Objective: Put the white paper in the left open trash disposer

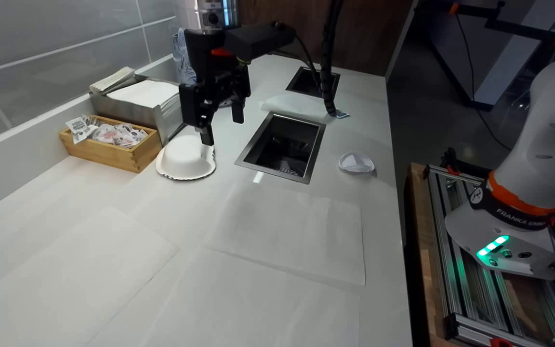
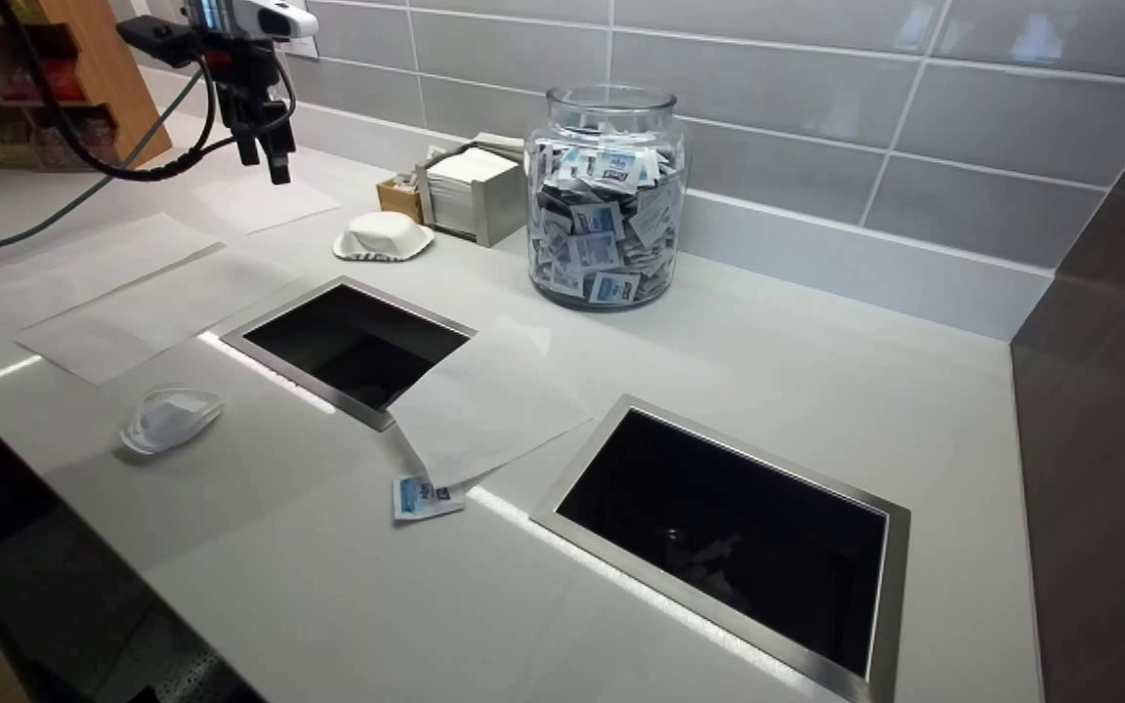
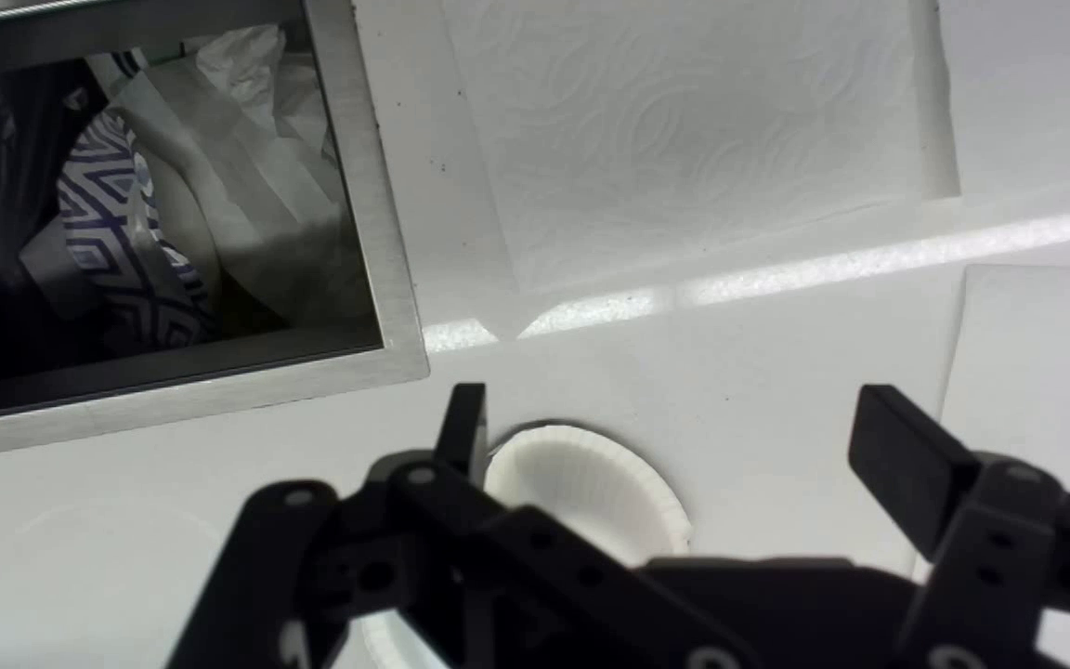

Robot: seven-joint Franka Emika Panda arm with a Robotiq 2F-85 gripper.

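Near the disposer (image 3: 370, 186), white paper bowl (image 1: 185, 161) off-centre of your spread claw (image 3: 672, 432). Drop straight, you may clip its rim.

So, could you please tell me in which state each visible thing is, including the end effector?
End effector: open, holding nothing.
White paper bowl: upside down.
Left trash disposer: open, some trash inside.
Other trash disposer: open, mostly dark inside.
White scrap: crumpled.
Glass jar: uncovered, filled with packets.
Wooden box: open, filled with sachets.
Napkin holder: loaded with napkins.
White sheets: lying mostly flat.
Robot base light: lit green.
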